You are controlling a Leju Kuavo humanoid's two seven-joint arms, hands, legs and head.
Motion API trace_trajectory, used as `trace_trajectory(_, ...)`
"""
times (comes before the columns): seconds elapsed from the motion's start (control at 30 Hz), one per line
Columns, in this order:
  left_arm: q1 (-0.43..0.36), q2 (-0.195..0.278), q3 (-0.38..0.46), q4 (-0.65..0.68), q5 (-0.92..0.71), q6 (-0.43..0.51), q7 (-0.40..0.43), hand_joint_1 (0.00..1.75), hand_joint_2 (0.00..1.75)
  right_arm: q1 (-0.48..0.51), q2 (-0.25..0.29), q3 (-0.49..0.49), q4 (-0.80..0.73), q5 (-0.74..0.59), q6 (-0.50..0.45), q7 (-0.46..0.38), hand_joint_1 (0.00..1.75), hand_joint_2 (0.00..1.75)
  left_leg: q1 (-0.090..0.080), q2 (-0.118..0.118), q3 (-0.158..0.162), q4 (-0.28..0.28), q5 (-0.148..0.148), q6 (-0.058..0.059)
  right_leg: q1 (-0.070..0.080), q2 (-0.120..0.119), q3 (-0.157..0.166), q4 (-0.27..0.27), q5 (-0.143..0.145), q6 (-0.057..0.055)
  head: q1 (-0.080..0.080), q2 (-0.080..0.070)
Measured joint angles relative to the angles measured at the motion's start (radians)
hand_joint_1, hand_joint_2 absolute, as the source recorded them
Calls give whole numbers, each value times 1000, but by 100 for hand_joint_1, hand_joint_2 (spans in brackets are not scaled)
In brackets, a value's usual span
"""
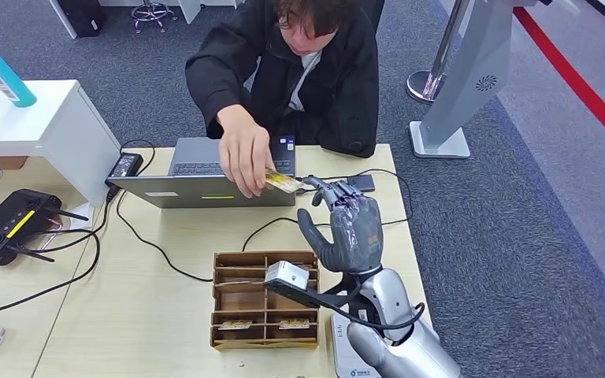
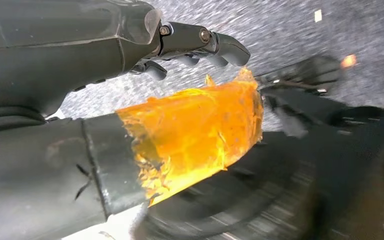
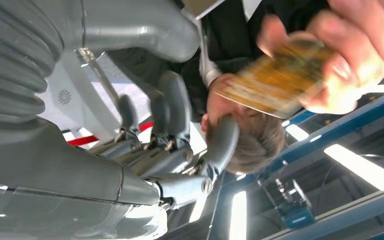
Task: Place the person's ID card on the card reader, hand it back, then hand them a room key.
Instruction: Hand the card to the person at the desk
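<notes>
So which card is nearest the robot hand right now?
The yellow card pinched in the person's hand, just off the right robot hand. The two cards in the wooden organizer lie lower, by its wrist.

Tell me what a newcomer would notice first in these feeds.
First, the person's hand holding a yellowish patterned card over the open grey laptop, just short of the robot's raised grey right hand, whose fingers are spread and empty. Next, the brown wooden compartment tray near the table's front edge, with two cards in its nearest row.
</notes>
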Motion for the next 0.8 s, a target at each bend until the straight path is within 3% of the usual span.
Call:
trace_trajectory(0.23, 40, 58, 0, 25, 11, -72, -31, 0, 0, -35, 0, 40, 43, -48, -14, -14, 0, 0, 1, -1, 0, 0, 0, 0, 0, -1, 0, 0, 0, 0, 0, 0)
trace_trajectory(0.8, 44, 64, 1, 55, 17, -88, -48, 0, 0, -41, 0, 81, 56, -121, -15, -60, 0, 0, 1, 0, 0, 0, 0, -1, 0, 0, 0, 0, 0, 0, 0, 0)
